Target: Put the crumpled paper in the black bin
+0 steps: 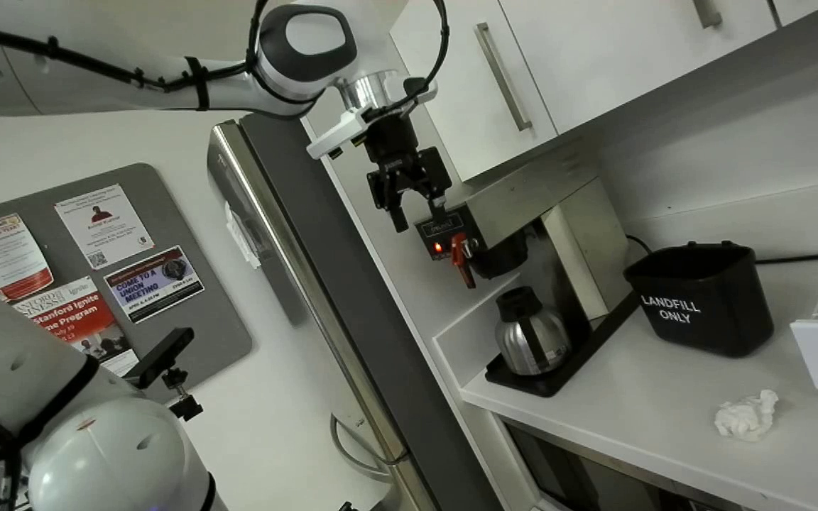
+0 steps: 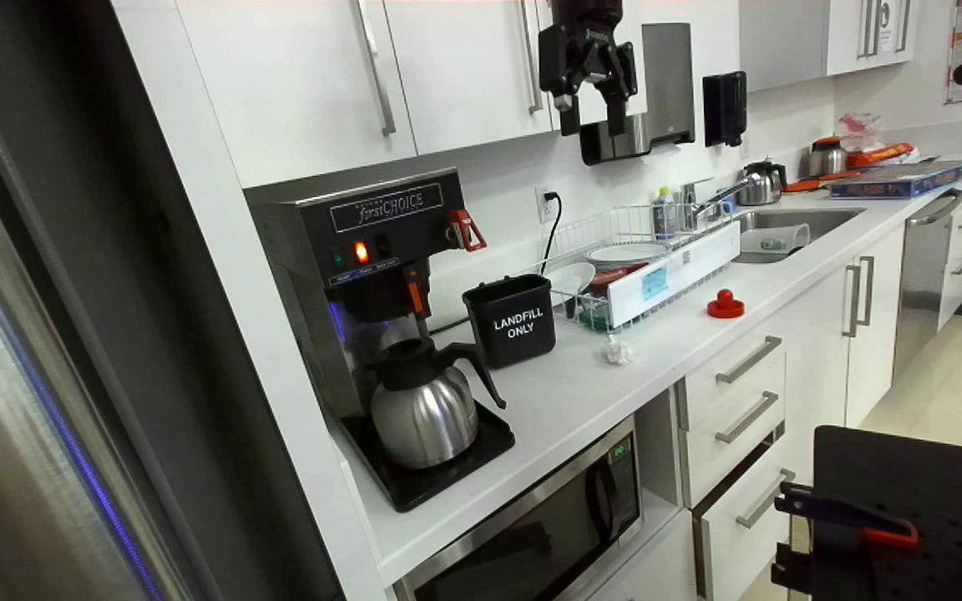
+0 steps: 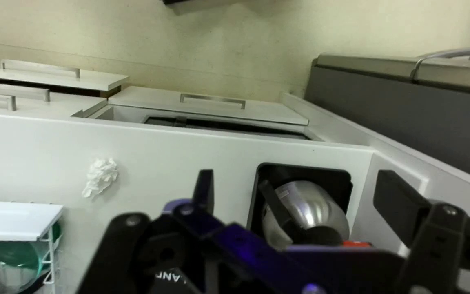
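My jaws hang spread, higher than the counter (image 2: 569, 401), where the paper (image 1: 746, 416) lies near the upright bin (image 1: 725, 309), apart from it.

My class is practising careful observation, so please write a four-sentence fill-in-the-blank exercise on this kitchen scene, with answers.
1. The black bin reads "LANDFILL ____".
2. The counter under the crumpled paper is coloured ____.
3. The gripper is not closed but ____.
4. The coffee machine reads "first____".

Answers: ONLY; white; open; CHOICE.
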{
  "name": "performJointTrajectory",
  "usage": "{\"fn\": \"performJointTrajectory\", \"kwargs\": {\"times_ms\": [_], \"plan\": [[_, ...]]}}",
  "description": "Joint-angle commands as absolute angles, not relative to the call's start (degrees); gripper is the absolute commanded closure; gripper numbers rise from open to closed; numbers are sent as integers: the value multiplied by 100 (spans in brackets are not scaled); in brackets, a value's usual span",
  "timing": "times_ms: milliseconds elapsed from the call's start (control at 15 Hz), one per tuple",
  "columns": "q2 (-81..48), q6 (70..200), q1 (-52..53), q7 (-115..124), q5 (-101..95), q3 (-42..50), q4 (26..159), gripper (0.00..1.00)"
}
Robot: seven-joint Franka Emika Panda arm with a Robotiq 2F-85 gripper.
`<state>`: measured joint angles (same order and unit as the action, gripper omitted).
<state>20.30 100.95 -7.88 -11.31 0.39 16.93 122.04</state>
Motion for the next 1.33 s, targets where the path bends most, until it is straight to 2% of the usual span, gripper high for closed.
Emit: {"fn": "performJointTrajectory", "kwargs": {"times_ms": [0,333,533,667,733,1267], "plan": [[1833,11205,-1161,-868,-168,1723,12494,0],[1086,13321,-1719,-592,-22,2159,12979,0],[418,14093,-1947,-229,14,2299,13039,0],[32,14152,-2038,223,-157,2266,12907,0],[336,14068,-2033,-198,-81,2283,13059,0],[226,14100,-2047,-165,-85,2269,13023,0]]}}
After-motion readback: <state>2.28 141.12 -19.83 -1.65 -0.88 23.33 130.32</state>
